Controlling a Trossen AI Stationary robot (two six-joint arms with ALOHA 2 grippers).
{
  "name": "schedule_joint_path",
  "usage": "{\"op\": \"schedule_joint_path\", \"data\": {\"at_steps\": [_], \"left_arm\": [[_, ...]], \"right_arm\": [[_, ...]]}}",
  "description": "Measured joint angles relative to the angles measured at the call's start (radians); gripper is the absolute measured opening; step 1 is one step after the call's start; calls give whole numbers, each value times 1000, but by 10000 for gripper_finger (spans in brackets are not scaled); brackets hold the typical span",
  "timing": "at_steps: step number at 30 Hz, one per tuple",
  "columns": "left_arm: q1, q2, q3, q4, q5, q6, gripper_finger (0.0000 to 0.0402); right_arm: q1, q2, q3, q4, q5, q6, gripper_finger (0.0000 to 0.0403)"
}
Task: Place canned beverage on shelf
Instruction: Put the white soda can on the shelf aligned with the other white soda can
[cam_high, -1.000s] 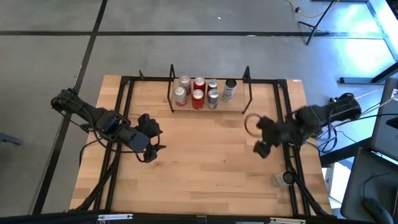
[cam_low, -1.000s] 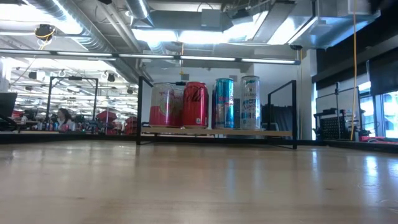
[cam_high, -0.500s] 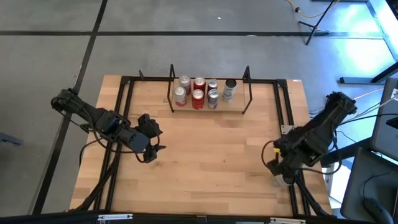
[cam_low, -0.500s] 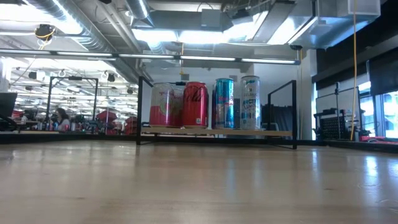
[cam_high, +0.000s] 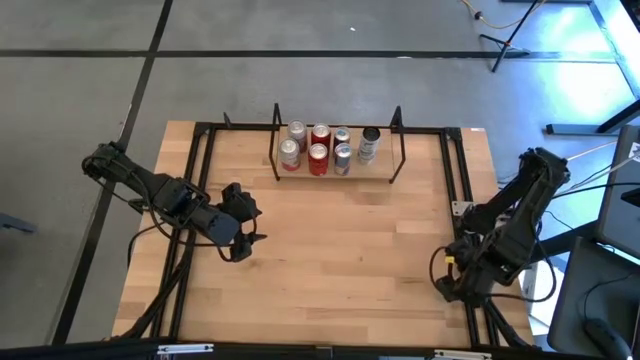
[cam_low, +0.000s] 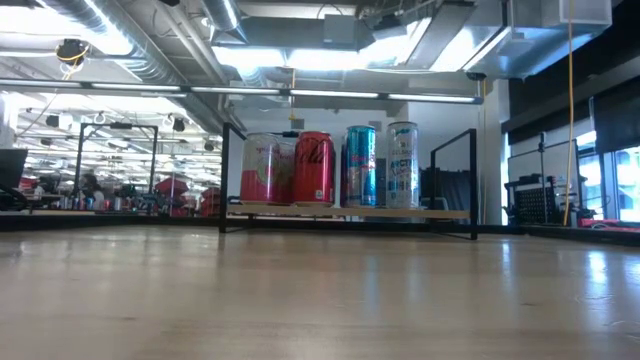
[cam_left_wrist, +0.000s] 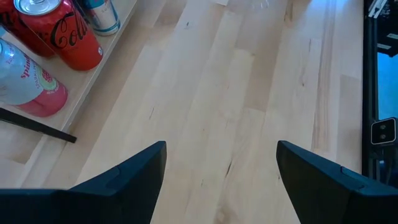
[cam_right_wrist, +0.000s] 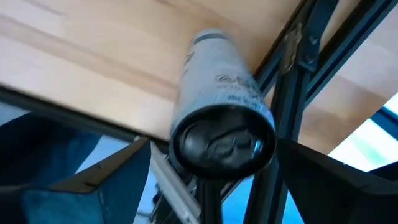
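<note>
My right claw (cam_high: 452, 283) hangs low over the near right corner of the worktop (cam_high: 330, 250), by the black rail. From above, my own arm hides whatever sits beneath it. My right wrist camera shows a silver can (cam_right_wrist: 219, 118) standing between my two dark fingers (cam_right_wrist: 93, 186), its dark lid facing the lens and its smooth metal side printed with lettering too small to read. The fingers are spread apart on either side of it, and I cannot tell whether they touch it. The can's foot is hard to make out against the black rail.

My left claw (cam_high: 240, 243) waits over the left side of the worktop, its fingers apart with bare pale wood planking between them in my left wrist camera.

Farther back, at the far edge, stands the shelf (cam_high: 385, 172), a low light-wood board with thin black rod frames at each end. Seven cans stand upright on it: a red can (cam_low: 314, 168), a pink can (cam_low: 260, 170), a blue can (cam_low: 360, 166) and a pale tall can (cam_low: 402, 165) show from table height, while the others are hidden behind them. In my left wrist camera the shelf is cut off at the corner.
</note>
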Motion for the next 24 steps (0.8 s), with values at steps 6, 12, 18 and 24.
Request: {"op": "schedule_joint_path", "data": {"at_steps": [6, 12, 18, 24], "left_arm": [[0, 0, 0, 0, -7, 0, 291], [0, 0, 0, 0, -9, 0, 291], [0, 0, 0, 0, -8, 0, 291], [0, 0, 0, 0, 1, 29, 291]], "right_arm": [[4, 53, -44, 12, -4, -3, 335], [4, 81, -63, 36, 3, -43, 327], [3, 81, -62, 38, 5, -108, 228], [-35, 84, -26, 51, 138, -272, 223]]}}
